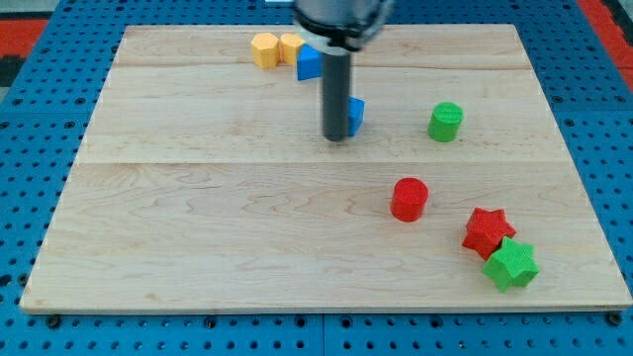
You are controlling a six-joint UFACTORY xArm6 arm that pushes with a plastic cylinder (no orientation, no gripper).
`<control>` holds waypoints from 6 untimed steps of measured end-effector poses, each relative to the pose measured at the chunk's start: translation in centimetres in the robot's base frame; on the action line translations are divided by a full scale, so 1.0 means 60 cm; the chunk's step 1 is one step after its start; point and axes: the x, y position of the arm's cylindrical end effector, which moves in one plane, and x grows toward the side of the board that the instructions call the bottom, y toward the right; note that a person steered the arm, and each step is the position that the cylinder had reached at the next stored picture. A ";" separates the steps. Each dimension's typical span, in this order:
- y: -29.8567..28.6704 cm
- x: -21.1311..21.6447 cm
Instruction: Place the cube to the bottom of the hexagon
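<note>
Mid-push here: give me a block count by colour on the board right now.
Yellow: 2, a hexagon and a second block
Blue: 2, one near the yellows, one at my tip
Green: 2, cylinder, star
Red: 2, cylinder, star
Total: 8

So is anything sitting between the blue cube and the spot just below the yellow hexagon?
Nothing visible on that stretch of board. My tip sits against the blue cube's near side, partly hiding it. The other blue block and yellow heart lie right of the yellow hexagon, above the path.
</note>
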 end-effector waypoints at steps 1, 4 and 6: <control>0.060 0.012; -0.115 -0.165; -0.161 -0.120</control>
